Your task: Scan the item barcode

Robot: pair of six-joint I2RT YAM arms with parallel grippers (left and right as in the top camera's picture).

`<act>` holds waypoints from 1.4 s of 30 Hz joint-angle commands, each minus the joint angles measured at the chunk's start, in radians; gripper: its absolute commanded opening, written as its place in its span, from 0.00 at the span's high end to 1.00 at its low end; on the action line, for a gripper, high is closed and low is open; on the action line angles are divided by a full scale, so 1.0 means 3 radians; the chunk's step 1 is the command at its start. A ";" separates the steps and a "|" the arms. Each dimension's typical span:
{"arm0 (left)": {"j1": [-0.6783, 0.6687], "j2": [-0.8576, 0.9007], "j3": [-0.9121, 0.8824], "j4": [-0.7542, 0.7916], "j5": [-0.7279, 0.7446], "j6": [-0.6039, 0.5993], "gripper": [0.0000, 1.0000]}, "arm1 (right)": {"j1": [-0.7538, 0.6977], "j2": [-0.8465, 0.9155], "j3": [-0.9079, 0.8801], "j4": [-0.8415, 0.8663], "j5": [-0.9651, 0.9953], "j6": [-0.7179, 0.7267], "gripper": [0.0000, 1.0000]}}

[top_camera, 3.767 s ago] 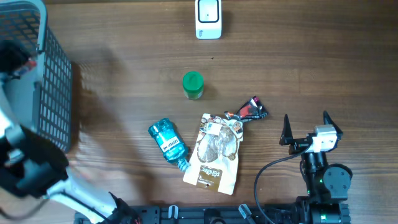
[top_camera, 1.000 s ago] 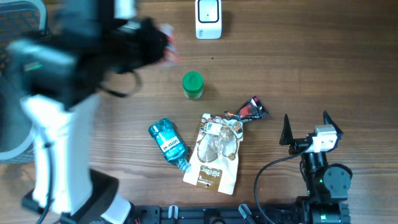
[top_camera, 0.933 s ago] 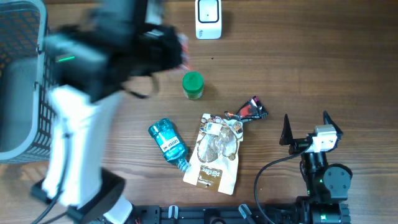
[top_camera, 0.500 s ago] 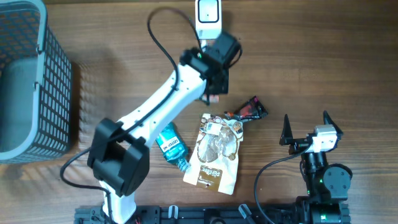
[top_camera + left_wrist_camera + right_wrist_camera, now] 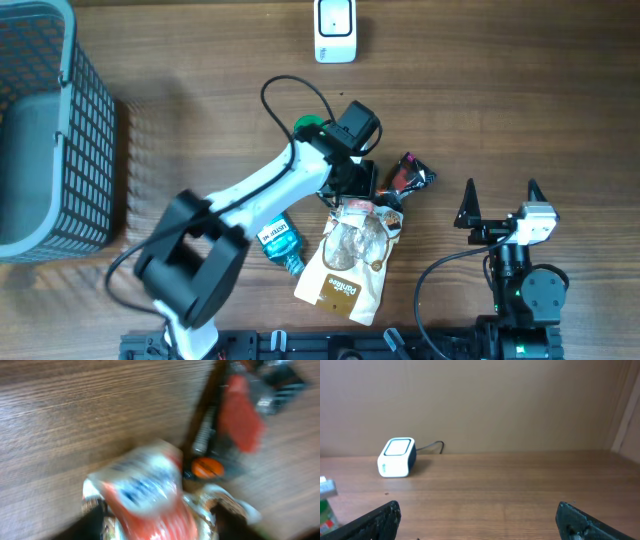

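Overhead, my L gripper mid-table over top end of brown pouch, L wrist cam blurry, fingers apart w/ red-white packet btwn them, contact unclear, R gripper spread wide nr front edge, scanner well apart at back.

Left arm white with black joints and looping black cable; right gripper mostly black, jaws pointed.

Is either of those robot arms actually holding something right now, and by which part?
The right end effector is open and empty. The left end effector hangs over a small red-and-white packet; the blurred view cannot show whether it grips it.
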 commanded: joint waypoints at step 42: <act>0.2640 -0.1652 0.1214 -0.1091 -0.0684 0.0126 0.00 | 0.1846 0.5189 0.3905 -0.3094 -0.0548 0.5038 0.00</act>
